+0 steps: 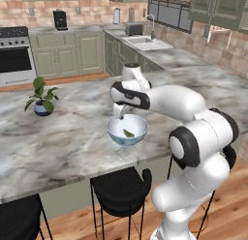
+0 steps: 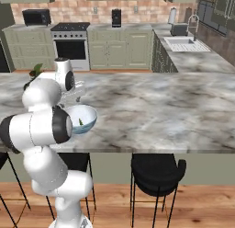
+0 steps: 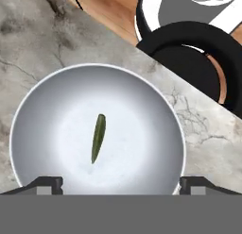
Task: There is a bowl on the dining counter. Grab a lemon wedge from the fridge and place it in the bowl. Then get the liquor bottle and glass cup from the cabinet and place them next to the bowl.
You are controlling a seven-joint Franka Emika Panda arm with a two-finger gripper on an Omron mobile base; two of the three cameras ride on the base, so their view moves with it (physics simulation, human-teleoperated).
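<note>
Currently, 1 bowl (image 1: 127, 129) is sitting near the front edge of the marble dining counter (image 1: 58, 137), above 2 black stools (image 1: 121, 188). 1 green lemon wedge (image 3: 98, 137) is lying at its centre. 1 gripper (image 3: 121, 183) is hovering directly over it, jaws spread wide and gripping nothing, judged a release. 1 potted plant (image 1: 42, 96) is standing far left.

Premises presenting as a home kitchen — oven (image 1: 14, 60), sink (image 1: 140, 40) and green cabinets (image 1: 72, 52) lining brick walls, black stools (image 2: 156, 174) standing under a marble bench (image 2: 160, 107).
</note>
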